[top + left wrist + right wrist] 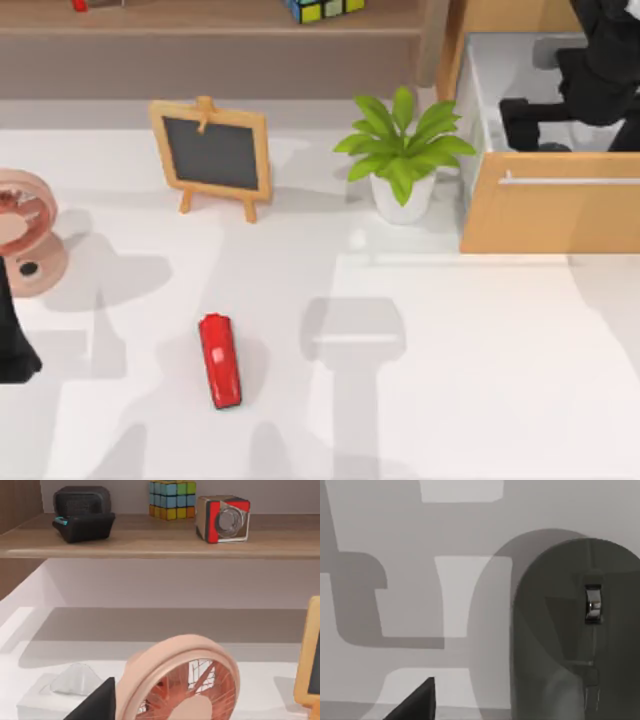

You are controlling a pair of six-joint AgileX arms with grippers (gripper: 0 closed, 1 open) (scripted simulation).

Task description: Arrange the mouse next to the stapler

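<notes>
- The smooth dark grey oval mouse (580,635) with a silver scroll wheel is lying on a pale surface, close under the right wrist camera.
- The bright red elongated stapler (220,361) is lying on the white worktop (480,380), left of centre.
- The right claw (560,110) is reaching into the open wooden drawer (550,215) at back right; I cannot tell how far its fingers are apart.
- The left arm is waiting at the left edge beside the pink round fan (25,240).
</notes>
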